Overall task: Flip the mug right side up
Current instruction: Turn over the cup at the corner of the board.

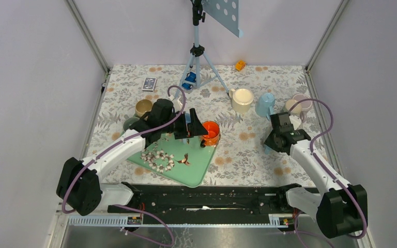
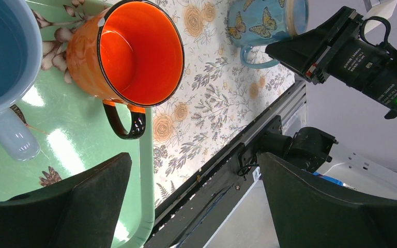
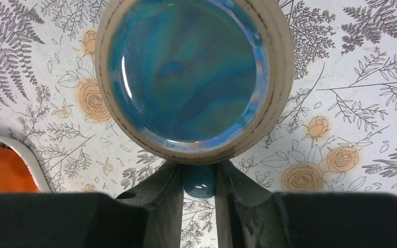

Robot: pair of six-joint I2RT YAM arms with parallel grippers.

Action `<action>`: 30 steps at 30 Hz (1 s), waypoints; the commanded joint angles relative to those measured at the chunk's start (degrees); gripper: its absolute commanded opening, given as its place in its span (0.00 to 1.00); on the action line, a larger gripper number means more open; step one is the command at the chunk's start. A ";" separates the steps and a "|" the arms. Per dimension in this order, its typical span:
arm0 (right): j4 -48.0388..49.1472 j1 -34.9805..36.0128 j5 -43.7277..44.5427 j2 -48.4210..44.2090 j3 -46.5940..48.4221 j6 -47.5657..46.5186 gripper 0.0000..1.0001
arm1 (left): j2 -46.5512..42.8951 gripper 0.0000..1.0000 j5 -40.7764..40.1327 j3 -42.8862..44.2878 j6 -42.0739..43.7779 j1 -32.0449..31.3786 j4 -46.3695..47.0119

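A teal mug with a beige foot ring has its base facing the right wrist camera, over the floral cloth. My right gripper (image 3: 199,173) is shut on its teal handle (image 3: 199,183). In the left wrist view the same mug (image 2: 261,20) shows blue butterfly sides, with the right gripper (image 2: 315,49) beside it. In the top view the right gripper (image 1: 270,143) covers the mug. My left gripper (image 1: 194,126) is open and empty above the green tray (image 1: 199,168), close to an upright orange mug (image 1: 210,132).
The orange mug (image 2: 134,51) and a pale blue mug (image 2: 0,51) stand on the tray's rim side (image 2: 144,170). Cream (image 1: 242,99), light blue (image 1: 265,105), pinkish (image 1: 300,105), tan (image 1: 143,107) and grey-green (image 1: 131,123) mugs stand around. A tripod (image 1: 199,51) is at the back.
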 commanded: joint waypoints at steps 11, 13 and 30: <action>-0.56 2.32 6.42 1.39 -0.74 3.50 0.54 | -1.31 0.99 1.80 0.69 -0.12 -0.19 2.82; -0.05 2.41 6.91 1.54 -0.74 3.61 0.54 | -1.21 0.99 1.80 0.65 -0.17 -0.15 2.86; 0.14 3.03 8.08 1.57 0.22 1.60 0.12 | -1.48 0.99 4.09 -1.48 -4.51 -0.12 6.49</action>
